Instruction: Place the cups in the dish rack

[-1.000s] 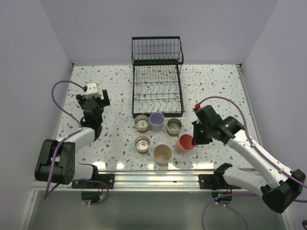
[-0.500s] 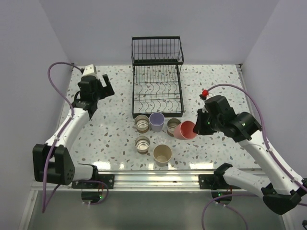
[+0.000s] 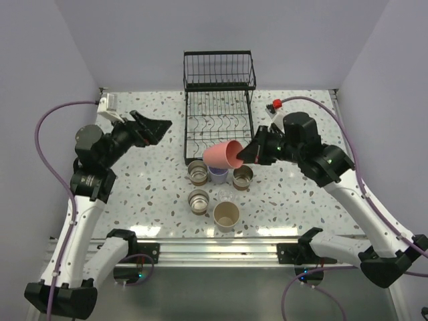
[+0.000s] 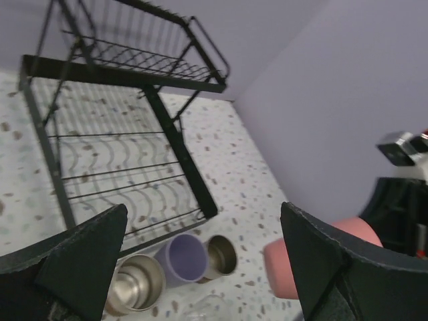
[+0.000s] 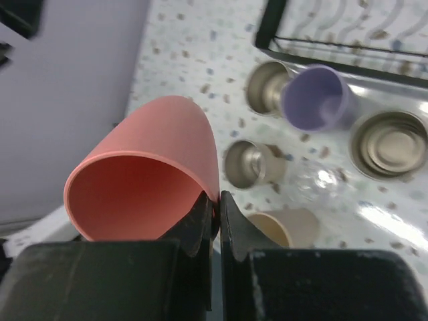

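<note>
**Coral cup held aloft at the rack's near edge**

On the left, the left gripper [image 3: 155, 127] hung above the table [image 3: 147, 184] with its jaws spread wide and nothing between them, pointing toward the rack [image 3: 219, 124]. Its wrist view showed the same wide gap [image 4: 204, 207], with the rack's tined tray and upright basket beyond.

In the middle, the rack stood at the far side of the table with no cup in it. Just in front of its near edge, a brown cup [image 3: 197, 172] stood upright, touching the lavender cup [image 3: 218, 176] on its right. A second brown cup [image 3: 198, 200] and the beige cup [image 3: 227, 215] stood nearer the arms, and a third brown cup [image 3: 243, 176] stood right of the lavender one. The clear cup [image 5: 314, 180] stood among them.

The coral cup [image 3: 223, 154] was off the table, tipped on its side over the lavender cup, its mouth toward the right. The right gripper [image 3: 250, 154] was clamped on its rim, one finger inside the wall and one outside [image 5: 215, 200].
</note>
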Available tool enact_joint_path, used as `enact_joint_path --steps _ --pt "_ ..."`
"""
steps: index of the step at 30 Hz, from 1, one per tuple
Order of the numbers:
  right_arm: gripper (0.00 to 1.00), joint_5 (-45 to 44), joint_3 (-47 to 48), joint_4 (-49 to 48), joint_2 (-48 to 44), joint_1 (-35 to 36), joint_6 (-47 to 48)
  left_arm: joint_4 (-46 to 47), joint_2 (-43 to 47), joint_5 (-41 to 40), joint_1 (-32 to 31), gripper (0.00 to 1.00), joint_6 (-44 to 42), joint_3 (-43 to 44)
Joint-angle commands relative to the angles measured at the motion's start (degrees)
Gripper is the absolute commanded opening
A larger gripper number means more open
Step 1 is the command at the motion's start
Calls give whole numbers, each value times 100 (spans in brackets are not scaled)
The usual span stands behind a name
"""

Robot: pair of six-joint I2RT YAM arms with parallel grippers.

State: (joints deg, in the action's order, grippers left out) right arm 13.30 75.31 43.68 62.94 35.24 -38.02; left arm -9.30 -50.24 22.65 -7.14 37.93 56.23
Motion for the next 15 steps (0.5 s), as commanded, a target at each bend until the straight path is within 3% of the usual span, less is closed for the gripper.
enact_joint_path --steps 1,5,7,9,15 --pt "0 1279 -191 -2724 -36 17 -1240 840 320 1469 -7 100 1031 -419" --pt "0 1859 -1007 -5365 157 17 -3441 1553 892 1978 -7 100 1566 -656" --pt "0 2010 -1219 -6676 367 53 -4105 1903 1007 2216 -7 100 1760 -727" --pt "0 1992 -1343 -7109 421 70 -4529 2037 1174 2270 -7 100 1972 -771" --pt "0 1948 -1159 -6872 562 219 -4284 2644 1359 2252 -7 100 2500 -798"
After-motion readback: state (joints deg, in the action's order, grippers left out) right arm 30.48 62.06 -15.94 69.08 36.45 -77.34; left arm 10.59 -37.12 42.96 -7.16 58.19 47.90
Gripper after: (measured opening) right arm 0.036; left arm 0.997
